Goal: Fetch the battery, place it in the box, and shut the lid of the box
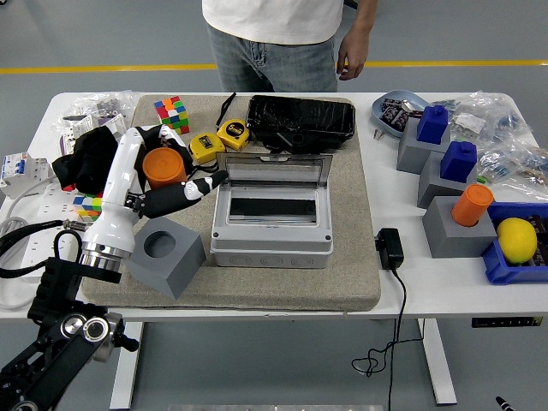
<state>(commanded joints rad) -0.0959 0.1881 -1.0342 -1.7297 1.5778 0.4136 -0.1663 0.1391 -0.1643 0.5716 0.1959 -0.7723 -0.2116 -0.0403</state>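
My left hand [158,175] is shut on an orange cylindrical battery [162,166] and holds it in the air, left of the grey box [271,224]. The box sits mid-mat with its clear lid [274,171] standing open at the back. The grey holder block [164,254] with its round empty socket sits below the hand on the mat. My right hand is out of view.
Two yellow tape measures [218,137], a Rubik's cube [172,115] and a black pouch [300,120] lie behind the box. At right stand grey blocks with blue tops [432,135], another orange battery [472,204], a lemon [516,239] and a black charger [390,248]. A person [274,34] stands at the far side.
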